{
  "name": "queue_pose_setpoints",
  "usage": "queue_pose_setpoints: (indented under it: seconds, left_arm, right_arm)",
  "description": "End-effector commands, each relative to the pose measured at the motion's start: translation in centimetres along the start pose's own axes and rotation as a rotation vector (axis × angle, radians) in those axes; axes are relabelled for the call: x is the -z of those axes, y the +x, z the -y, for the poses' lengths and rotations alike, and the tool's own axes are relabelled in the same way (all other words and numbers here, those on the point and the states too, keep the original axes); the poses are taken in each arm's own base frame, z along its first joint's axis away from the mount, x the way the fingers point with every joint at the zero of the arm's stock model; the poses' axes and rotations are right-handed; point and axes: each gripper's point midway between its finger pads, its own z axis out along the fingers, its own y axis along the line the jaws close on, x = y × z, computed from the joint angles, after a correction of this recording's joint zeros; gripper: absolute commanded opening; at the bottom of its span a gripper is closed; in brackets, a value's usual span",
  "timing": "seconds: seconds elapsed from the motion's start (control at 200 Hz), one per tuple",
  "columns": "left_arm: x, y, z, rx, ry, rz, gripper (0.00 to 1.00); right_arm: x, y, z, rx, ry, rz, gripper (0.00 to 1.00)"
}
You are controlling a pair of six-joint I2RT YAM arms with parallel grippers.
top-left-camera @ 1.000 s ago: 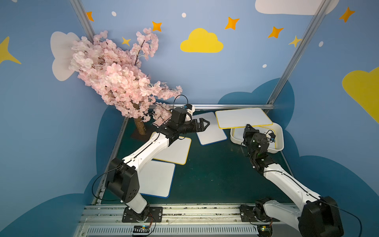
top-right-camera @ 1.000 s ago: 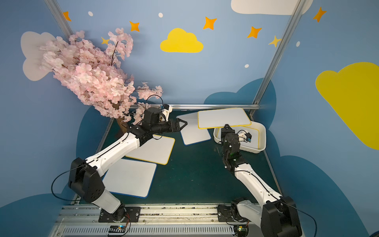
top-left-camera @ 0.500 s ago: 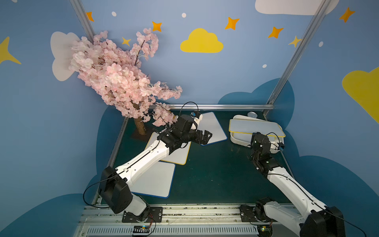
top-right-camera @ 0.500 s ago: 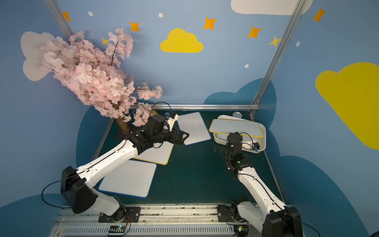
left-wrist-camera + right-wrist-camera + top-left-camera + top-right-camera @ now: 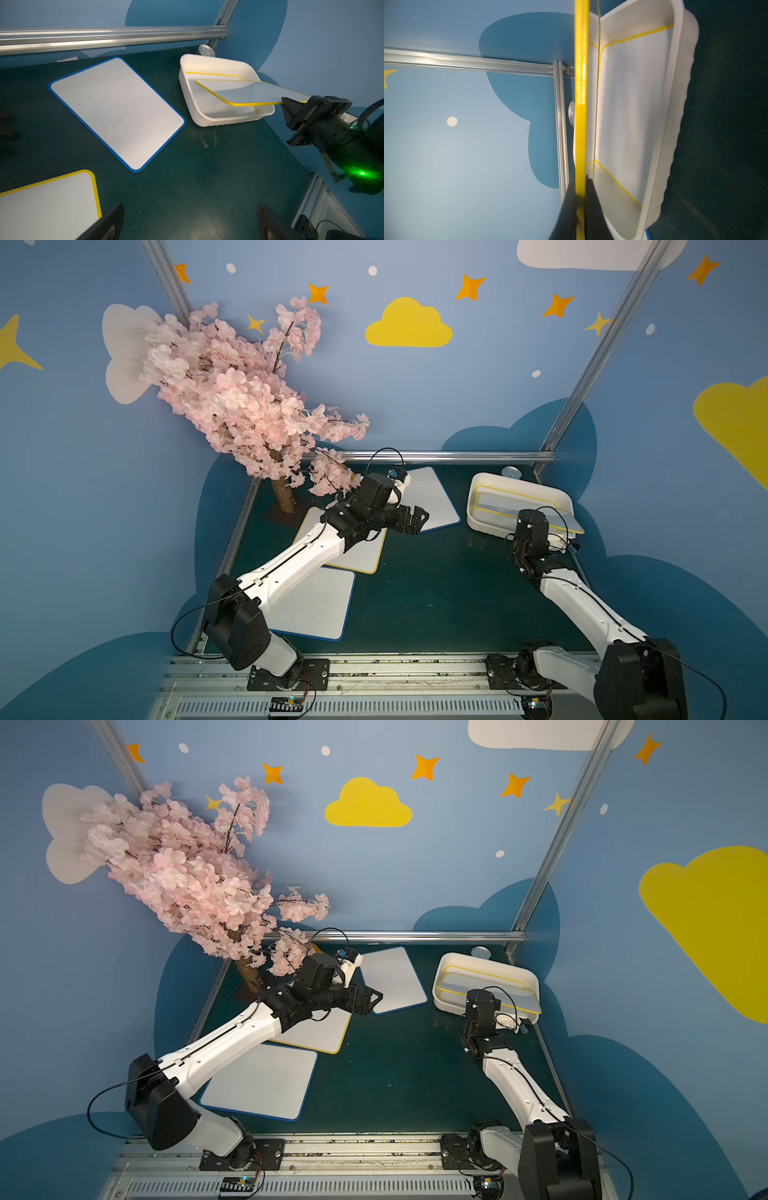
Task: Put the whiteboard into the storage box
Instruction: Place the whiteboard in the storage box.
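Your right arm reaches forward with the wrist rolled over. The right gripper (image 5: 285,102) is clamped tight on the near edge of the yellow-rimmed whiteboard (image 5: 249,91). The board slants, with its far end inside the storage box (image 5: 207,121) and its near end jutting past the rim. Your left arm stretches out high over the table (image 5: 207,176), and the left gripper (image 5: 190,221) gapes wide, holding nothing.

Pink blossom tree (image 5: 232,398); silver can (image 5: 511,471) beside rail (image 5: 436,456).

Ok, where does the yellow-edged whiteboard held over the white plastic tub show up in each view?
Both top views: yellow-edged whiteboard far right, slanting into the white plastic tub.
Left wrist: whiteboard jutting from the tub into the right gripper.
Right wrist: whiteboard edge-on, a central yellow stripe.
Shared landmark: the tub.
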Motion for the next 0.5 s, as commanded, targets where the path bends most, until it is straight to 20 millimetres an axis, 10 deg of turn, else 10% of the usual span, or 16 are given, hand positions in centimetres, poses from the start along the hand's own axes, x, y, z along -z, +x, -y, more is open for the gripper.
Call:
queue_pose_setpoints:
  seconds: [0.0,0.496]
  left_arm:
    - [0.0,-0.1,0.3,0.0,0.017,-0.001,1.0]
    - [-0.5,0.4,0.4,0.008,0.035,-0.016,1.0]
  right_arm:
    - [-0.2,0.1,-3.9,-0.111,-0.106,-0.02,0.0]
    - [-4.2,1.9,-2.7,-0.119,-0.081,-0.052,0.0]
